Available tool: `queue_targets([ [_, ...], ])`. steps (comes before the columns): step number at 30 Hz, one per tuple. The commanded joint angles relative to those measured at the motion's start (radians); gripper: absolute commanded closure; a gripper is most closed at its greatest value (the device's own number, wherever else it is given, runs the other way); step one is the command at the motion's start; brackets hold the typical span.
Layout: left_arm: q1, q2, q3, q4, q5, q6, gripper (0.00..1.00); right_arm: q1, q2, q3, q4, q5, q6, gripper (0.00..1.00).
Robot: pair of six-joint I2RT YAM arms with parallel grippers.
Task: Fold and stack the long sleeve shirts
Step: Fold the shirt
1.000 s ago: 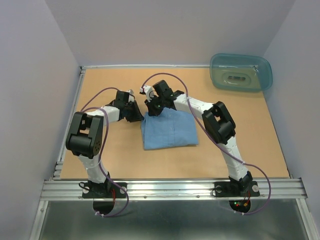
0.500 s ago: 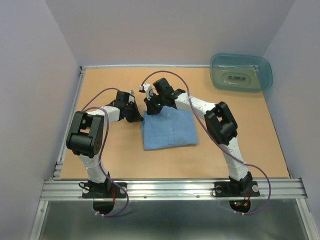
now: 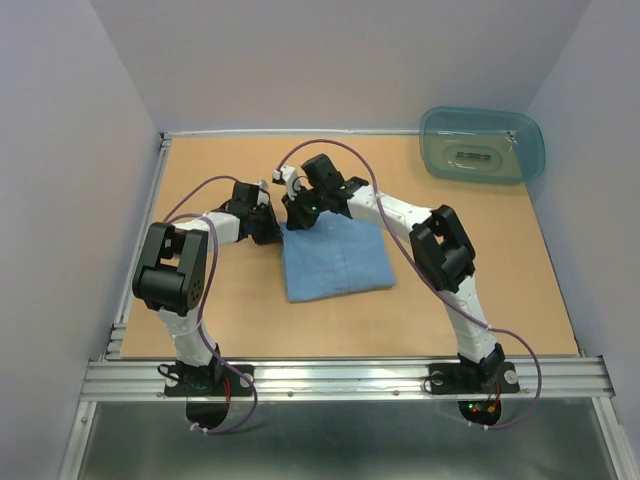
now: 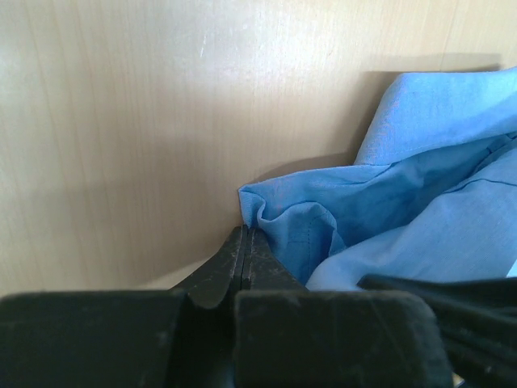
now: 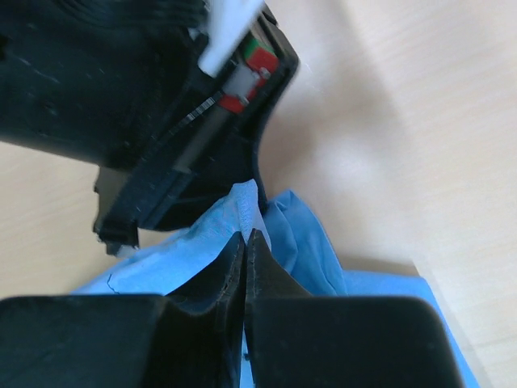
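My left fingers (image 4: 245, 242) are pressed tight together at the far-left corner of the light blue shirt (image 3: 336, 262). The shirt lies folded into a rough rectangle in the middle of the counter (image 3: 200, 300). The bite looks thin, little more than a hem edge. My right fingers (image 5: 245, 242) are also closed, pinching a small peak of cloth at that same corner, hard up against the left wrist housing.

I judge the main risk to be the crowding: with both arms on one corner, a sideways move could knock them together. With grips this shallow, the cloth could slip out during a lift. One pair could also catch only the top layer and peel the fold open. An uneven pull would skew the rectangle.

The teal plastic tub (image 3: 482, 145) in the far-right corner is well apart and no hazard.

I can read no writing anywhere. The shirt is plain, the tub shows nothing legible, and the red and green parts on the housing carry no text.
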Motion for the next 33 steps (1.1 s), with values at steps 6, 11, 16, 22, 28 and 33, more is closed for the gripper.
queue_targets([
  [6,-0.005,0.002,-0.003,-0.048,-0.031,0.011,1.00,0.030,0.065,0.098,0.045,-0.013,0.005,0.99],
  [11,-0.003,-0.014,-0.009,-0.055,-0.052,0.005,0.97,0.030,0.077,0.058,0.048,0.060,0.001,0.97],
  [16,-0.003,-0.028,-0.012,-0.071,-0.072,-0.003,0.92,0.030,0.062,0.017,0.057,0.128,0.013,0.97],
  [22,-0.002,-0.080,-0.012,-0.124,-0.113,-0.017,0.77,0.028,0.002,-0.031,0.077,0.199,0.031,0.79],
  [28,0.004,-0.212,-0.010,-0.187,-0.182,-0.018,0.53,0.017,-0.133,-0.090,0.101,0.308,0.095,0.45],
  [33,0.006,-0.370,-0.023,-0.223,-0.198,-0.049,0.35,-0.053,-0.294,-0.219,0.137,0.436,0.256,0.28],
])
